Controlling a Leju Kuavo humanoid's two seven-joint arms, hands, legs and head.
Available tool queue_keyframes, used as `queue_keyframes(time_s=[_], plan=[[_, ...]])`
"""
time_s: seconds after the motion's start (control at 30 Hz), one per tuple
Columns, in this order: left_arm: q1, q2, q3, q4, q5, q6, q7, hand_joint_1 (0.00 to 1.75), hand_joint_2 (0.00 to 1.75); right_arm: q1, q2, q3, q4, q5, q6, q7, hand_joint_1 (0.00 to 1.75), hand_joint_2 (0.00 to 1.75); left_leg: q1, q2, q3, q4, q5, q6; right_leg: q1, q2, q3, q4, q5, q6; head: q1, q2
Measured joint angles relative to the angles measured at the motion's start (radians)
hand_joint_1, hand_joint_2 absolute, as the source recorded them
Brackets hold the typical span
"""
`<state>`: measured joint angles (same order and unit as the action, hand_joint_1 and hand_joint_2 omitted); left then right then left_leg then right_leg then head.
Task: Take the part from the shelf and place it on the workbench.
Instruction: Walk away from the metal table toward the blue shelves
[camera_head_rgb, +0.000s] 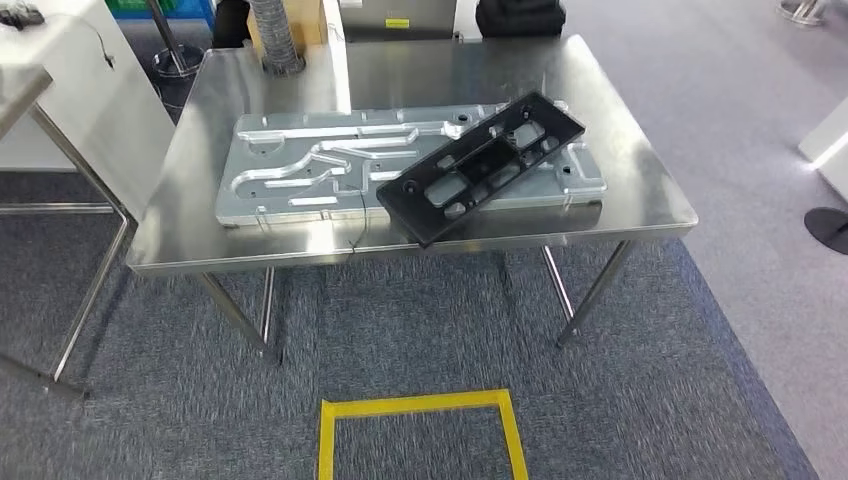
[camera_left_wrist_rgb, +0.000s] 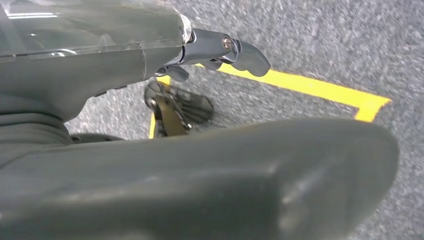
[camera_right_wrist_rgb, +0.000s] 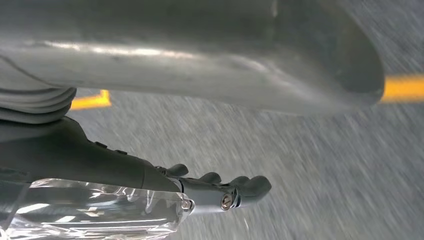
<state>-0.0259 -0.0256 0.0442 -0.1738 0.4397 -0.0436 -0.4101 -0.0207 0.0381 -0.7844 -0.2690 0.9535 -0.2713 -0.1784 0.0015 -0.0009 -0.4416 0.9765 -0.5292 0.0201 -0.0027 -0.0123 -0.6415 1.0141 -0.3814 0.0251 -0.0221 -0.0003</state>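
The black frame-shaped part (camera_head_rgb: 480, 165) lies flat and slantwise on the steel workbench (camera_head_rgb: 640, 190), partly on top of a silver machined plate (camera_head_rgb: 300, 170). Its near corner reaches the bench's front edge. My left hand (camera_left_wrist_rgb: 125, 65) hangs by my side above the grey carpet, its fingers (camera_left_wrist_rgb: 235, 50) stretched out with nothing in them. My right hand (camera_right_wrist_rgb: 125, 170) hangs the same way over the carpet, its fingers (camera_right_wrist_rgb: 235, 190) apart and holding nothing. The right wrist view is blurred by motion.
A yellow tape square (camera_head_rgb: 420, 430) marks the carpet just in front of the bench, and yellow tape (camera_left_wrist_rgb: 300, 85) lies under the left hand. Another steel table (camera_head_rgb: 60, 120) stands at the left. A grey ribbed column stands on the back left of the bench.
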Motion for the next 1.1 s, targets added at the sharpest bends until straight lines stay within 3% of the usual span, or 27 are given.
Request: queue_keyframes(time_s=[0.03, 0.07, 0.13, 0.17, 0.2, 0.23, 0.27, 0.3, 0.33, 0.37, 0.4, 0.43, 0.5, 0.53, 0.57, 0.63, 0.67, 0.7, 0.73, 0.77, 0.8, 0.83, 0.9, 0.93, 1.0, 1.03, 1.1], plan=[[-0.001, 0.0, -0.001, 0.0, -0.004, 0.0, 0.002, 0.0, 0.0, 0.0, 0.0, 0.003, 0.008, 0.002, 0.02, 0.012, 0.0, 0.0, 0.001, 0.001, -0.013, -0.002, 0.014, 0.008, -0.002, 0.001, -0.01, 0.02, -0.031, 0.005, 0.0, 0.0], [-0.002, 0.001, -0.003, 0.001, -0.007, 0.0, 0.004, 0.0, 0.0, -0.001, 0.0, 0.006, 0.014, 0.003, 0.035, 0.018, 0.0, 0.0, 0.001, 0.001, -0.028, -0.003, 0.028, 0.014, -0.004, 0.003, -0.023, 0.059, -0.08, 0.008, 0.0, 0.0], [-0.001, 0.003, -0.007, 0.001, -0.01, -0.001, 0.007, 0.0, 0.0, -0.004, 0.0, 0.011, 0.023, 0.006, 0.054, 0.021, 0.0, 0.0, -0.001, -0.003, -0.065, -0.001, 0.056, 0.02, -0.005, 0.005, -0.049, 0.184, -0.19, 0.012, 0.0, 0.0], [0.0, 0.003, -0.008, 0.001, -0.011, -0.001, 0.008, 0.0, 0.0, -0.006, 0.0, 0.013, 0.025, 0.008, 0.058, 0.021, 0.0, 0.0, -0.002, -0.007, -0.084, 0.001, 0.07, 0.019, -0.005, 0.005, -0.054, 0.242, -0.216, 0.013, 0.0, 0.0], [0.001, 0.003, -0.01, 0.001, -0.011, -0.001, 0.008, 0.0, 0.0, -0.008, 0.0, 0.015, 0.028, 0.009, 0.06, 0.021, 0.0, 0.0, -0.003, -0.012, -0.104, 0.004, 0.084, 0.018, -0.005, 0.006, -0.046, 0.277, -0.215, 0.012, 0.0, 0.0], [0.001, 0.003, -0.011, 0.001, -0.011, -0.001, 0.009, 0.0, 0.0, -0.01, 0.0, 0.017, 0.03, 0.01, 0.06, 0.021, 0.0, 0.0, -0.003, -0.018, -0.123, 0.008, 0.096, 0.015, -0.004, 0.009, -0.022, 0.279, -0.192, 0.01, 0.0, 0.0], [0.0, 0.003, -0.013, 0.001, -0.011, -0.001, 0.009, 0.0, 0.0, -0.011, -0.001, 0.019, 0.032, 0.011, 0.06, 0.021, 0.0, 0.0, -0.002, -0.025, -0.141, 0.012, 0.108, 0.013, -0.004, 0.015, 0.02, 0.243, -0.161, 0.007, 0.0, 0.0], [-0.001, 0.003, -0.014, 0.0, -0.011, -0.002, 0.009, 0.0, 0.0, -0.012, -0.001, 0.02, 0.033, 0.012, 0.06, 0.021, 0.0, 0.0, -0.002, -0.033, -0.157, 0.017, 0.119, 0.01, -0.003, 0.032, 0.076, 0.18, -0.14, 0.0, 0.0, 0.0], [-0.003, 0.002, -0.016, 0.0, -0.011, -0.002, 0.009, 0.0, 0.0, -0.012, -0.003, 0.021, 0.033, 0.013, 0.06, 0.021, 0.0, 0.0, -0.003, -0.042, -0.17, 0.021, 0.129, 0.006, -0.002, 0.056, 0.138, 0.096, -0.139, -0.008, 0.0, 0.0], [-0.005, 0.002, -0.016, 0.0, -0.011, -0.002, 0.009, 0.0, 0.0, -0.013, -0.005, 0.023, 0.035, 0.013, 0.06, 0.02, 0.0, 0.0, -0.003, -0.05, -0.18, 0.024, 0.141, 0.001, 0.0, 0.077, 0.19, 0.019, -0.152, -0.013, 0.0, 0.0], [-0.006, 0.001, -0.017, 0.0, -0.011, -0.002, 0.009, 0.0, 0.0, -0.014, -0.007, 0.024, 0.036, 0.013, 0.06, 0.02, 0.0, 0.0, -0.002, -0.058, -0.187, 0.024, 0.152, -0.004, 0.001, 0.091, 0.221, -0.033, -0.167, -0.017, 0.0, 0.0], [-0.007, 0.001, -0.017, 0.0, -0.011, -0.002, 0.009, 0.0, 0.0, -0.015, -0.008, 0.026, 0.037, 0.014, 0.06, 0.02, 0.0, 0.0, -0.002, -0.067, -0.192, 0.021, 0.165, -0.011, 0.004, 0.091, 0.234, -0.062, -0.176, -0.02, 0.0, 0.0], [-0.004, 0.002, -0.018, 0.001, -0.011, -0.002, 0.009, 0.0, 0.0, -0.017, -0.008, 0.027, 0.04, 0.014, 0.061, 0.02, 0.0, 0.0, 0.001, -0.072, -0.204, 0.019, 0.174, -0.021, 0.001, 0.067, 0.223, -0.07, -0.16, -0.028, 0.0, 0.0], [-0.002, 0.002, -0.018, 0.001, -0.011, -0.001, 0.009, 0.0, 0.0, -0.018, -0.008, 0.028, 0.041, 0.014, 0.061, 0.02, 0.0, 0.0, 0.002, -0.062, -0.213, 0.035, 0.152, -0.025, -0.001, 0.053, 0.213, -0.072, -0.147, -0.034, 0.0, 0.0], [-0.001, 0.003, -0.018, 0.001, -0.011, -0.001, 0.01, 0.0, 0.0, -0.017, -0.007, 0.028, 0.042, 0.014, 0.061, 0.021, 0.0, 0.0, 0.003, -0.046, -0.225, 0.069, 0.11, -0.028, -0.003, 0.039, 0.202, -0.075, -0.134, -0.039, 0.0, 0.0], [-0.002, 0.003, -0.019, 0.001, -0.011, -0.001, 0.01, 0.0, 0.0, -0.014, -0.008, 0.029, 0.044, 0.014, 0.061, 0.021, 0.0, 0.0, 0.01, -0.019, -0.253, 0.188, 0.002, -0.038, -0.001, 0.01, 0.175, -0.073, -0.113, -0.042, 0.0, 0.0], [-0.002, 0.003, -0.019, 0.001, -0.011, -0.001, 0.01, 0.0, 0.0, -0.013, -0.008, 0.03, 0.045, 0.014, 0.061, 0.021, 0.0, 0.0, 0.014, -0.015, -0.262, 0.252, -0.027, -0.045, 0.0, -0.005, 0.159, -0.071, -0.103, -0.041, 0.0, 0.0], [-0.002, 0.003, -0.02, 0.001, -0.012, -0.001, 0.01, 0.0, 0.0, -0.013, -0.008, 0.03, 0.046, 0.016, 0.061, 0.022, 0.0, 0.0, 0.017, -0.013, -0.262, 0.3, -0.031, -0.051, 0.0, -0.021, 0.143, -0.067, -0.093, -0.039, 0.0, 0.0], [-0.002, 0.003, -0.02, 0.001, -0.013, -0.001, 0.01, 0.0, 0.0, -0.014, -0.008, 0.032, 0.046, 0.018, 0.063, 0.024, 0.0, 0.0, 0.02, -0.01, -0.248, 0.319, -0.01, -0.057, 0.0, -0.035, 0.124, -0.06, -0.084, -0.037, 0.0, 0.0], [-0.002, 0.003, -0.021, 0.001, -0.014, -0.002, 0.01, 0.0, 0.0, -0.015, -0.008, 0.033, 0.046, 0.022, 0.069, 0.025, 0.0, 0.0, 0.023, -0.005, -0.217, 0.301, 0.021, -0.061, -0.001, -0.049, 0.105, -0.052, -0.077, -0.034, 0.0, 0.0], [-0.003, 0.003, -0.022, 0.001, -0.017, -0.003, 0.01, 0.0, 0.0, -0.017, -0.008, 0.035, 0.046, 0.027, 0.075, 0.027, 0.0, 0.0, 0.026, 0.009, -0.169, 0.251, 0.043, -0.063, -0.001, -0.06, 0.088, -0.042, -0.071, -0.03, 0.0, 0.0], [-0.005, 0.003, -0.023, 0.0, -0.021, -0.006, 0.011, 0.0, 0.0, -0.017, -0.008, 0.036, 0.046, 0.031, 0.084, 0.027, 0.0, 0.0, 0.026, 0.028, -0.108, 0.175, 0.044, -0.065, -0.001, -0.07, 0.071, -0.032, -0.066, -0.025, 0.0, 0.0], [-0.009, 0.004, -0.024, -0.002, -0.03, -0.011, 0.011, 0.0, 0.0, -0.02, -0.008, 0.038, 0.048, 0.037, 0.097, 0.022, 0.0, 0.0, 0.018, 0.056, -0.02, 0.04, 0.009, -0.055, -0.001, -0.087, 0.052, -0.017, -0.054, -0.012, 0.0, 0.0], [-0.009, 0.005, -0.025, -0.002, -0.033, -0.013, 0.012, 0.0, 0.0, -0.022, -0.007, 0.04, 0.048, 0.038, 0.1, 0.018, 0.0, 0.0, 0.011, 0.059, -0.005, 0.006, -0.005, -0.046, -0.002, -0.093, 0.047, -0.014, -0.047, -0.005, 0.0, 0.0], [-0.006, 0.005, -0.026, -0.002, -0.037, -0.014, 0.013, 0.0, 0.0, -0.027, -0.005, 0.042, 0.05, 0.04, 0.099, 0.014, 0.0, 0.0, 0.006, 0.054, -0.018, -0.006, 0.006, -0.023, -0.008, -0.091, 0.04, -0.012, -0.039, 0.009, 0.0, 0.0], [-0.007, 0.005, -0.028, -0.002, -0.039, -0.014, 0.014, 0.0, 0.0, -0.027, -0.003, 0.042, 0.05, 0.042, 0.097, 0.015, 0.0, 0.0, 0.006, 0.053, -0.028, -0.008, 0.016, -0.011, -0.011, -0.073, 0.033, 0.001, -0.057, 0.016, 0.0, 0.0], [-0.009, 0.006, -0.031, -0.002, -0.043, -0.013, 0.017, 0.0, 0.0, -0.021, 0.0, 0.042, 0.053, 0.048, 0.095, 0.023, 0.0, 0.0, 0.006, 0.049, -0.052, -0.011, 0.039, 0.007, -0.015, -0.022, 0.007, 0.082, -0.146, 0.025, 0.0, 0.0]])
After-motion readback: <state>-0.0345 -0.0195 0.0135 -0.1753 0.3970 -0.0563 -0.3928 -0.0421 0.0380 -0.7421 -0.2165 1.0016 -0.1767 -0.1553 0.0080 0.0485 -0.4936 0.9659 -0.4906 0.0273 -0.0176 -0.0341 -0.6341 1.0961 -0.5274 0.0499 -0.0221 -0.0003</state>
